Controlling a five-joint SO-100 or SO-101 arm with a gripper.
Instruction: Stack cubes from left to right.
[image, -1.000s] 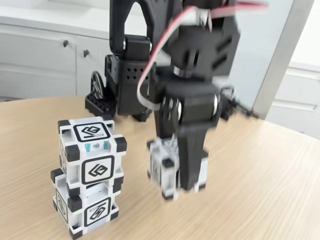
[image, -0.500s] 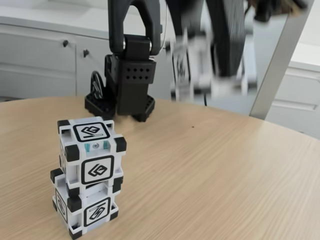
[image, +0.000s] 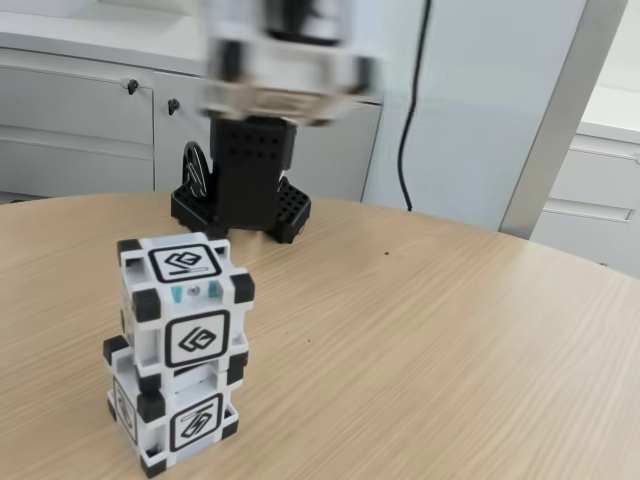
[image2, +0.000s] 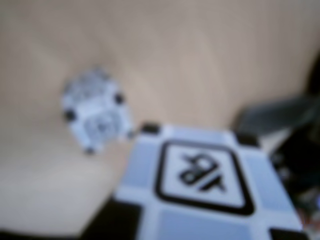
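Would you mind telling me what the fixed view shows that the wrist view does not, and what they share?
The fixed view alone shows the arm's black base, the white cabinets behind, and the stack side-on as two cubes, upper cube on lower cube. The wrist view alone shows the carried cube's glyph face close up. Both show the stack, the carried cube, blurred, and the wooden table.

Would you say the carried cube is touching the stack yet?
Apart. In the fixed view the carried cube is a blur high above the stack, with the arm's black base between them.
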